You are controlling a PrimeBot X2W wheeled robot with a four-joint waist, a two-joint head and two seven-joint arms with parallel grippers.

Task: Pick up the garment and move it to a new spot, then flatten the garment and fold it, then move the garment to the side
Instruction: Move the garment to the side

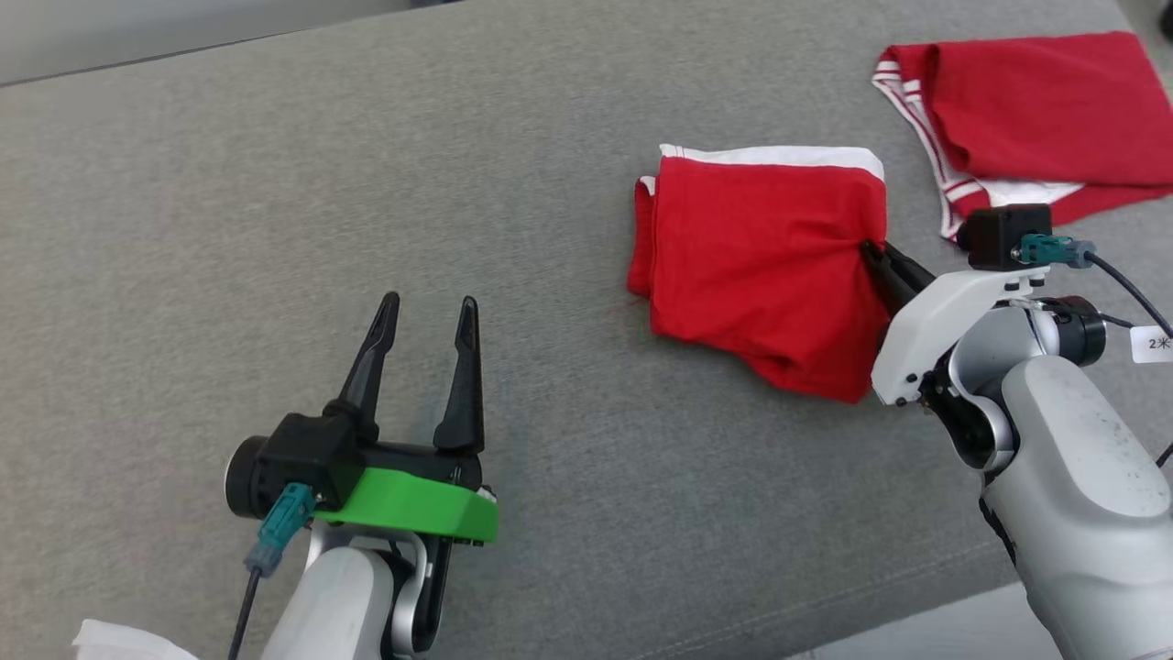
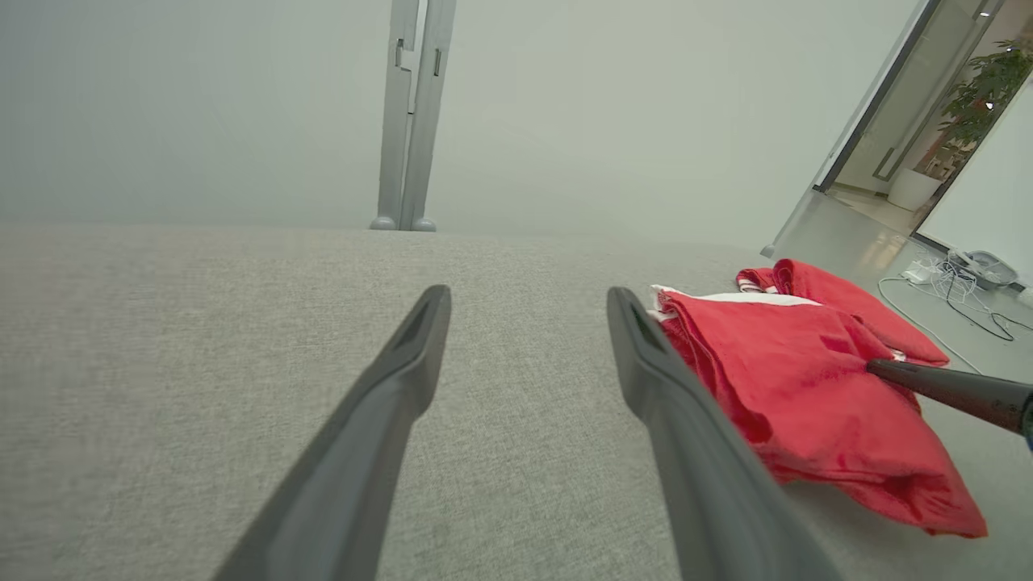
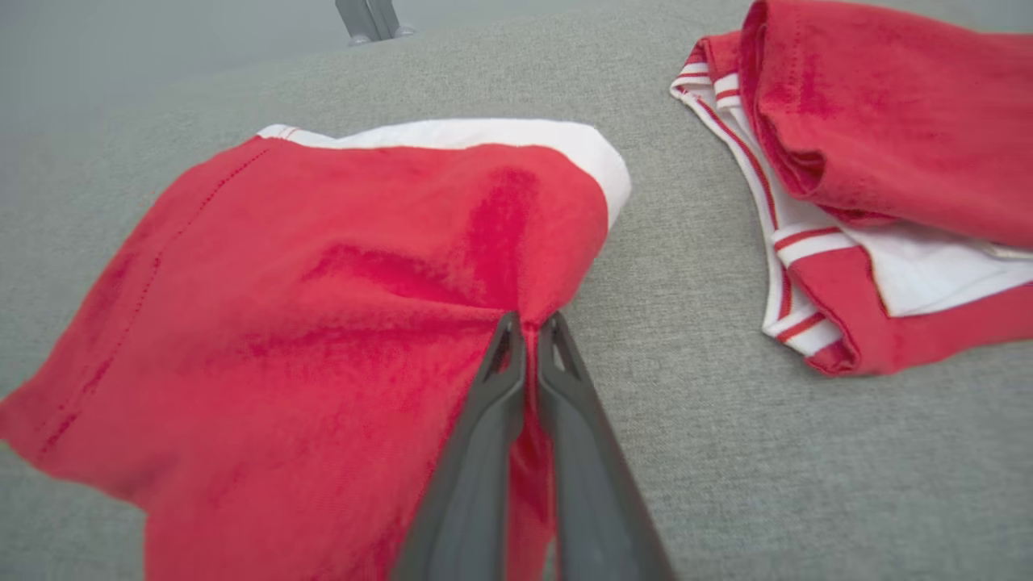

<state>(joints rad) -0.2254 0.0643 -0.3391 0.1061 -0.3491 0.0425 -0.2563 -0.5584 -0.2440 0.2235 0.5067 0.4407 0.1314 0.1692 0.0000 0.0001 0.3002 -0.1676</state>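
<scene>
The garment (image 1: 761, 266) is a folded red piece with a white band along its far edge, lying on the grey cloth surface right of centre. My right gripper (image 1: 871, 249) is shut on its right edge, and the red cloth puckers toward the pinch. The right wrist view shows the garment (image 3: 323, 323) with a fold of red cloth squeezed between the two fingers of the right gripper (image 3: 529, 323). My left gripper (image 1: 429, 307) stands open at the lower left, well apart from the garment (image 2: 807, 387), nothing between its fingers (image 2: 420, 339).
A second red garment with red-and-white striped trim (image 1: 1035, 119) lies at the far right, also seen as (image 3: 871, 161). The grey surface (image 1: 275, 183) stretches bare to the left. Its front edge runs past the lower right corner. A floor with cables (image 2: 960, 298) lies beyond.
</scene>
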